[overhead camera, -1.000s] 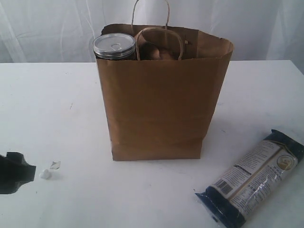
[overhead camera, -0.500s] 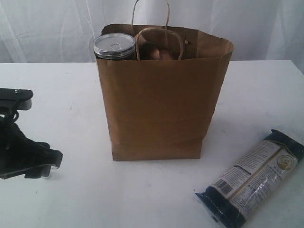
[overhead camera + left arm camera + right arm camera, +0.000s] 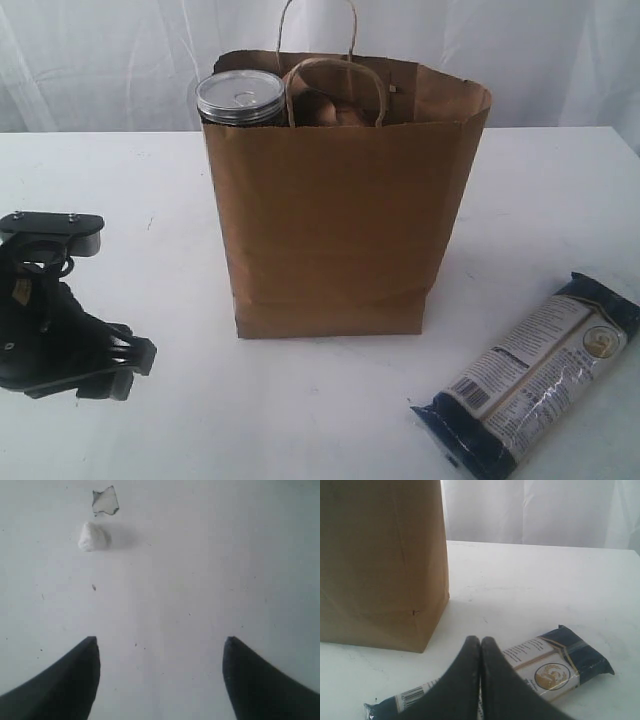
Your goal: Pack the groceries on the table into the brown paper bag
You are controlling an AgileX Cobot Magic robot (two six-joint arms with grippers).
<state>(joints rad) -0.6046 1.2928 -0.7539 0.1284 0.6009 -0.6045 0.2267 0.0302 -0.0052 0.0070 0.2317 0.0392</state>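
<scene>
- Brown paper bag (image 3: pixel 340 220) is stood upright at mid-table w/ mouth open. Two twisted loop handles (image 3: pixel 340 60) are seen at the top, one raised at the far side, the other drooped across the opening.
- Silver pull-tab can (image 3: pixel 240 97) is lodged upright inside the bag at its left corner, w/ the lid showing just above the rim.
- Long dark-blue packet (image 3: pixel 530 375) is laid flat & diagonal on the white table (image 3: pixel 150 180), right of the bag & nearer the ext. camera, apart from the bag. Its pale printed panel is turned up.
- Left gripper (image 3: pixel 161 645) is seen w/ fingers spread wide & nothing between them; only bare tabletop is seen under the gap. In the ext. view it is placed low over the table at the left, well apart from the bag.
- A small white lump (image 3: pixel 92 536) & a clear scrap (image 3: pixel 105 501) just beside it are lying on the table beyond the left fingertips, untouched.
- Right gripper (image 3: pixel 480 642) is seen w/ fingertips pressed together & nothing gripped. The packet is partly covered by the tips in the wrist view; whether it is touched can't be told.
</scene>
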